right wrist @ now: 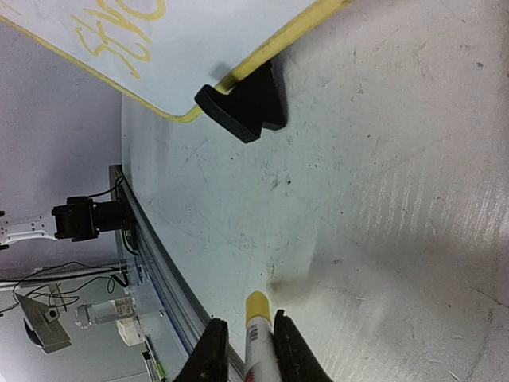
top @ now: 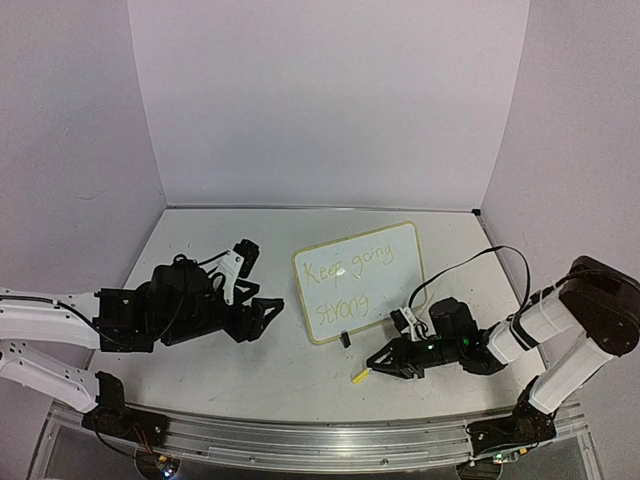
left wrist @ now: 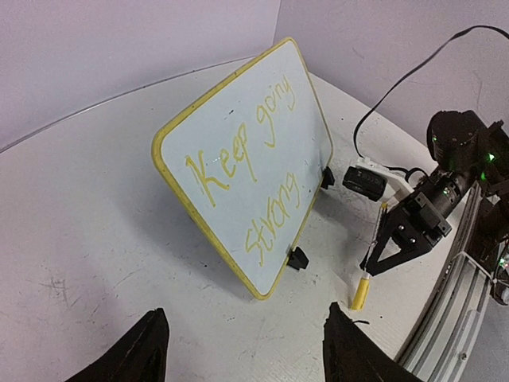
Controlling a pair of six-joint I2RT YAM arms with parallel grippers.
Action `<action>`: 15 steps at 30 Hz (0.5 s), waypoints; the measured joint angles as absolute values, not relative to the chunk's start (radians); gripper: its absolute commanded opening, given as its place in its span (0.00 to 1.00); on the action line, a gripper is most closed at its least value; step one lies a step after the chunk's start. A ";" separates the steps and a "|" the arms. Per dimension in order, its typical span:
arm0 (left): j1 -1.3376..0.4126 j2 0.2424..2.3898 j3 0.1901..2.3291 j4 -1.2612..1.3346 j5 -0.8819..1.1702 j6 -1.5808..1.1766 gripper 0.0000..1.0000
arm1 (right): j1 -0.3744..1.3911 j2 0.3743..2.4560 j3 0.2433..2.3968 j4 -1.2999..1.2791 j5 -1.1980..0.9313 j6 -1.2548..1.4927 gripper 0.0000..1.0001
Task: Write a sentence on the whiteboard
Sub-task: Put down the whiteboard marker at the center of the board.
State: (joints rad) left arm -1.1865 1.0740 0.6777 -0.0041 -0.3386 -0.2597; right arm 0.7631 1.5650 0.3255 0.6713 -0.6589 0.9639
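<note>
The whiteboard (top: 385, 260) stands tilted on two black clip feet (top: 344, 340) at mid-table. The sentence (top: 345, 280) on it reads "Keep going strong" in pale yellow-green, in two lines. In the left wrist view the whiteboard (left wrist: 238, 119) and the sentence (left wrist: 254, 175) show clearly. My left gripper (top: 258, 280) is open and empty just left of the board; its fingertips (left wrist: 151, 338) stand wide apart. My right gripper (top: 385, 362) is shut on a white marker with a yellow cap (top: 360, 376), low over the table in front of the board. In the right wrist view the marker (right wrist: 258, 314) sits between the fingers (right wrist: 211, 350).
The scuffed white tabletop (top: 200, 380) ends in a metal rail (top: 330, 440) along its near edge. A black cable (top: 500, 255) loops above the right arm, to the right of the board. Purple-white walls stand at the back and sides. One clip foot (right wrist: 242, 103) sits just ahead of the marker.
</note>
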 measured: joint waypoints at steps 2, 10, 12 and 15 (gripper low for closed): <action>-1.177 1.065 0.674 -0.013 -0.342 -0.270 0.68 | 0.760 1.565 0.316 0.684 -0.647 0.971 0.46; -1.148 1.059 0.672 -0.030 -0.345 -0.306 0.70 | 0.745 1.457 0.221 0.665 -0.558 0.998 0.59; -1.139 1.059 0.672 -0.040 -0.347 -0.315 0.71 | 0.744 1.399 0.207 0.623 -0.535 0.996 0.61; -1.117 1.057 0.677 -0.066 -0.363 -0.332 0.76 | 0.744 1.235 0.205 0.485 -0.482 0.976 0.67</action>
State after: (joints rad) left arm -1.1168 1.0565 0.6768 -0.0657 -0.3627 -0.3325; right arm 0.7444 1.2355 0.2050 0.4852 -0.4819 0.9760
